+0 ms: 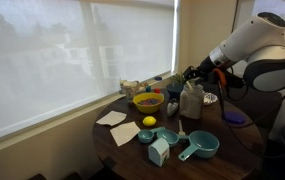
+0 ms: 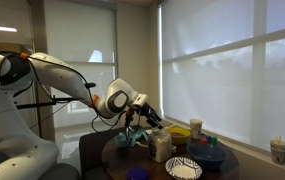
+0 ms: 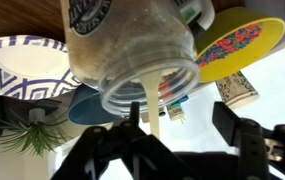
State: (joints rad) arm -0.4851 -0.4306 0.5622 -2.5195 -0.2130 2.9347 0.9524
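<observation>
The gripper (image 3: pixel 177 128) hangs just over the jar (image 3: pixel 132 50), fingers spread wide, holding nothing. The jar stands on the round table (image 1: pixel 237 150) with white stuff inside. Behind it lies a striped plate (image 3: pixel 12 65). Farther off, a yellow bowl (image 1: pixel 147 100) sits by the window (image 1: pixel 62 50).

Jar (image 1: pixel 191 100) is boxed in: yellow bowl (image 1: pixel 148 101) just beside it toward the window, patterned plate (image 1: pixel 210 98) close on the opposite side, teal cups (image 1: pixel 197 147) near in front; open air straight above it, bare table (image 1: pixel 240 140) beyond the cups.
</observation>
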